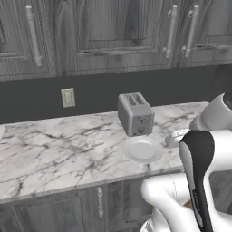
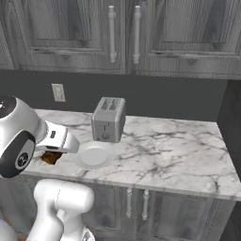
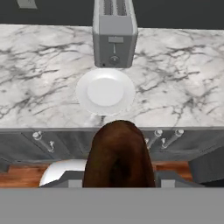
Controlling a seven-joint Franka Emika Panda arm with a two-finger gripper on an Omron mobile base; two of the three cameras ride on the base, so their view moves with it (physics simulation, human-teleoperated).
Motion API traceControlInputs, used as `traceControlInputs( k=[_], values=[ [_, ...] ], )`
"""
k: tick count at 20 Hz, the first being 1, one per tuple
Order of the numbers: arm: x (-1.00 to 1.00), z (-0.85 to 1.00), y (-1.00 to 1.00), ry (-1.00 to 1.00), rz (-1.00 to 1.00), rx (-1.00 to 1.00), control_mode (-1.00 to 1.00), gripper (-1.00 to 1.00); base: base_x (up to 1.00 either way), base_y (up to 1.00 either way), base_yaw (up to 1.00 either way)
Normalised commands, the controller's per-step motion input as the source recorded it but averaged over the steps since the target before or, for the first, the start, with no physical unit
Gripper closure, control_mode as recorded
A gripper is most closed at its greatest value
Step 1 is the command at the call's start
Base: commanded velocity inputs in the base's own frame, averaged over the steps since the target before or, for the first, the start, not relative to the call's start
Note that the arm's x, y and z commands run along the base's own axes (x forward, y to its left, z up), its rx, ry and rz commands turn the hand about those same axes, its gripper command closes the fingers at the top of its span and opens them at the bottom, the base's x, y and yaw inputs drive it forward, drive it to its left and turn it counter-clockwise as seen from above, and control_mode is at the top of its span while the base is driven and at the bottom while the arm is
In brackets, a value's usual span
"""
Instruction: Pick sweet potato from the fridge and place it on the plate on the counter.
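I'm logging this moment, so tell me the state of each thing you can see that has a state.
sweet potato: held in the claw, short of the counter edge
plate: bare, flat on the counter
toaster: upright, slots bare
cabinet doors: shut

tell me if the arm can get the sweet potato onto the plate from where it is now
Probably yes. The gripper holds the sweet potato at the counter front edge, short of the plate. The plate is bare and nothing stands between them; the toaster sits behind it, out of the way.
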Motion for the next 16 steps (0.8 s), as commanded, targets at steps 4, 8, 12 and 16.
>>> traceControlInputs(
  k=[4,8,12,16],
  values=[
    [0.0,0.0,0.0,0.0,0.0,0.0,1.0,1.0,0.83,0.6,0.02],
    [0.12,-0.04,0.03,0.0,0.0,0.0,-1.0,1.0,0.51,0.38,0.02],
    [0.41,-0.24,-0.05,0.0,0.02,0.0,-1.0,1.0,0.0,0.0,0.0],
    [0.63,-0.57,-0.11,0.11,0.06,0.02,-1.0,1.0,0.0,0.0,0.0]
  ],
)
